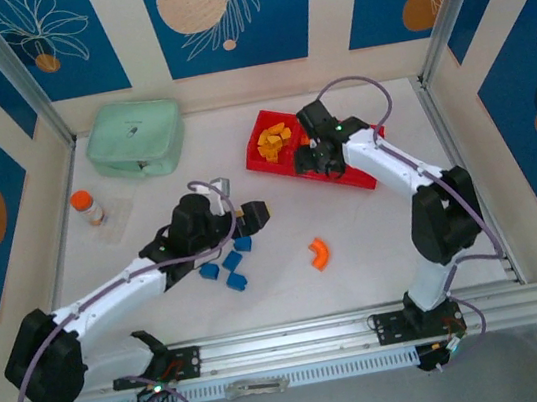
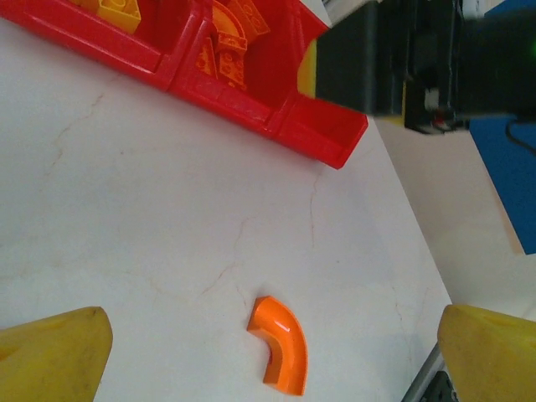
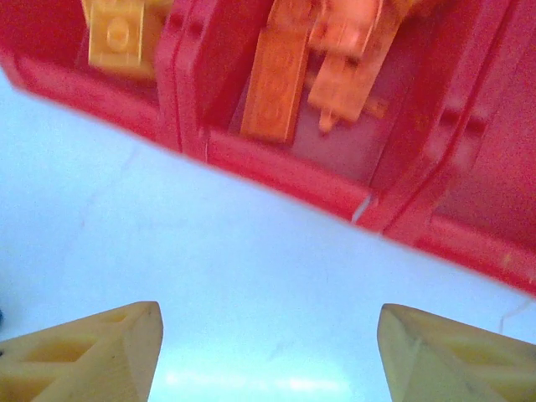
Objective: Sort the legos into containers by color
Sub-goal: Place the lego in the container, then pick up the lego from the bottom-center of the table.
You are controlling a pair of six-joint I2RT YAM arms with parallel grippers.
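Observation:
The red tray (image 1: 361, 175) lies at the back right, with yellow bricks (image 1: 275, 141) in its left compartment. My right gripper (image 1: 315, 159) hovers over the middle compartment, open and holding nothing. In the right wrist view its fingers (image 3: 92, 352) frame bare table in front of the tray rim (image 3: 285, 167), and red-orange bricks (image 3: 276, 84) lie inside. My left gripper (image 1: 251, 216) is open beside several blue bricks (image 1: 233, 265). An orange arch (image 1: 318, 253) lies loose on the table. In the left wrist view that arch (image 2: 280, 343) sits between my spread fingertips (image 2: 54, 352), untouched.
A mint-green case (image 1: 136, 138) sits at the back left, and an orange-capped bottle (image 1: 88, 208) stands in front of it. Patterned walls close in the back and sides. A metal rail (image 1: 368, 328) runs along the near edge.

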